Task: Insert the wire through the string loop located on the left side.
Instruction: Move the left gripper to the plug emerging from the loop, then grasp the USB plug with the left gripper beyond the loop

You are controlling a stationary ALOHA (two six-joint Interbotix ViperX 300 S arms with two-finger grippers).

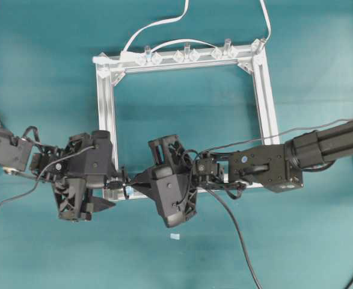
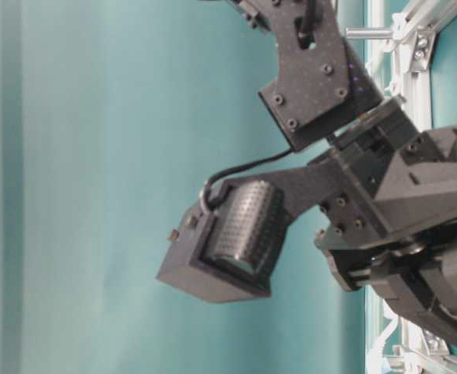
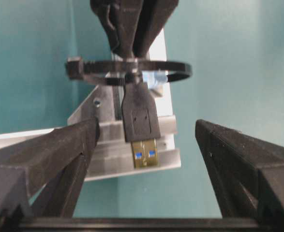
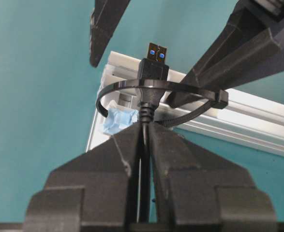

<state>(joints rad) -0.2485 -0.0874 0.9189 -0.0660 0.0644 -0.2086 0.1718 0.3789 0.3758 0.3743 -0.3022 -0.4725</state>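
The right gripper (image 4: 144,145) is clenched on the wire (image 4: 143,193), pinching the thin black cable just behind its plug (image 4: 152,79), which points away from the wrist camera with its metal tip and blue insert showing. The plug already sits through the string loop (image 4: 132,87), a thin dark band that circles the plug's body and is fastened with a scrap of pale-blue tape (image 4: 117,120) at the corner of the aluminium frame (image 4: 258,125). From the left wrist view the same plug (image 3: 141,116) hangs toward the camera, past the loop (image 3: 175,72), centred between the two fingers (image 3: 59,150) of the left gripper (image 3: 144,159), which stand spread wide on either side without touching it. In the overhead view the two grippers meet at the frame's lower left corner (image 1: 113,194), the left gripper (image 1: 107,189) coming from the left and the right gripper (image 1: 131,183) reaching across from the right; the plug and loop are too small there to make out clearly. A white cable (image 1: 158,24) runs off the top of the frame, where clear plastic clips (image 1: 185,54) sit along the bar, all on the teal table (image 1: 44,90).
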